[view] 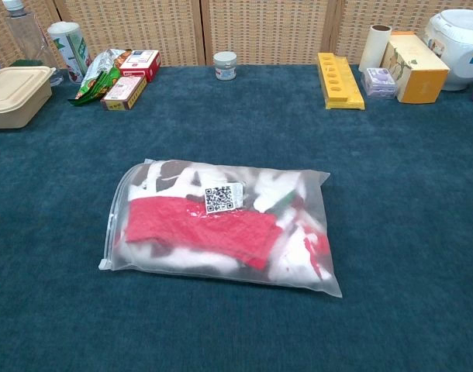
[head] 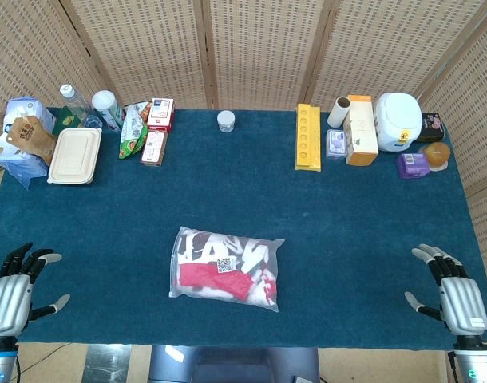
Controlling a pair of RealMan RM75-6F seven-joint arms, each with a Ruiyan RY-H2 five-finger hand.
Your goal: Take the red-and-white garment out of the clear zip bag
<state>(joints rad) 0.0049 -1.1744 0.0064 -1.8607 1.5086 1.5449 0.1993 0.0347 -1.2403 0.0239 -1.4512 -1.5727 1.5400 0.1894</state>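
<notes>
A clear zip bag (head: 226, 267) (view: 221, 225) lies flat near the table's front middle, its zip edge (view: 112, 225) on the left side. Inside it sits the folded red-and-white garment (head: 219, 277) (view: 198, 229), with a small QR label (view: 223, 197) on top of the bag. My left hand (head: 12, 291) hovers at the front left corner, fingers spread, holding nothing. My right hand (head: 451, 291) hovers at the front right corner, fingers also spread and empty. Both hands are well apart from the bag. The chest view shows neither hand.
Along the back edge stand a beige lunch box (head: 74, 155), bottles (head: 76, 104), snack packs (head: 136, 128), red boxes (head: 157, 128), a small white jar (head: 226, 120), a yellow tray (head: 308, 137), an orange-white carton (head: 360, 132) and a white appliance (head: 399, 120). Blue cloth (head: 347, 223) covers the table.
</notes>
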